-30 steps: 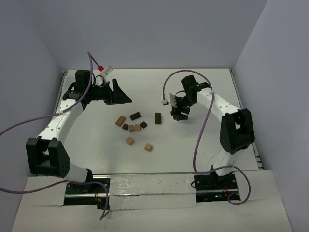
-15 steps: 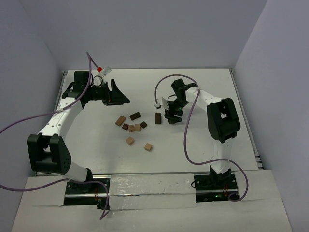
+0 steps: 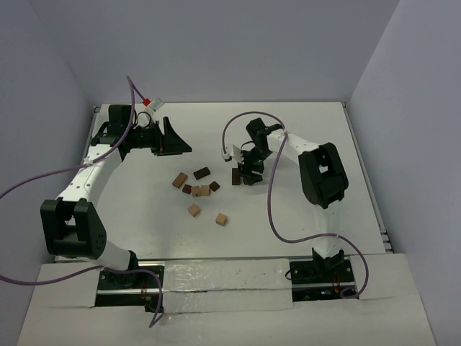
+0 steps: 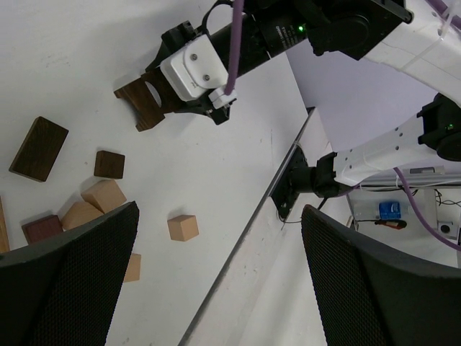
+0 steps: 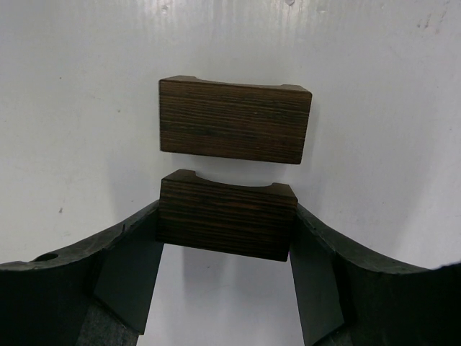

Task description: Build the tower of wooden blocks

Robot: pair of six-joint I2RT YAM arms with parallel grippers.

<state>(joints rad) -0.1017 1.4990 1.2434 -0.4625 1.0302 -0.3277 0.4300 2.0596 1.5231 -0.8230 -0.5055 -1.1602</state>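
Observation:
Several small wood blocks, tan and dark brown, lie loose in the middle of the white table (image 3: 310, 209); a tan block (image 3: 194, 210) lies nearest. None forms a tower. My right gripper (image 3: 244, 175) is shut on a dark brown notched block (image 5: 225, 223), low over the table. That block sits just beside a second dark block (image 5: 234, 121), which also shows in the top view (image 3: 235, 176). My left gripper (image 3: 178, 146) is open and empty at the back left, apart from the blocks. The left wrist view shows the right gripper's block (image 4: 148, 104) and loose blocks such as a tan cube (image 4: 183, 228).
The table's raised edges run along the left (image 3: 92, 137) and right (image 3: 364, 173). The arm bases (image 3: 317, 274) stand at the near edge. A purple cable (image 3: 270, 209) loops over the table beside the right arm.
My right gripper has moved left across the table until it sits right beside the dark block in the middle. The left arm has barely shifted. The loose blocks have not moved.

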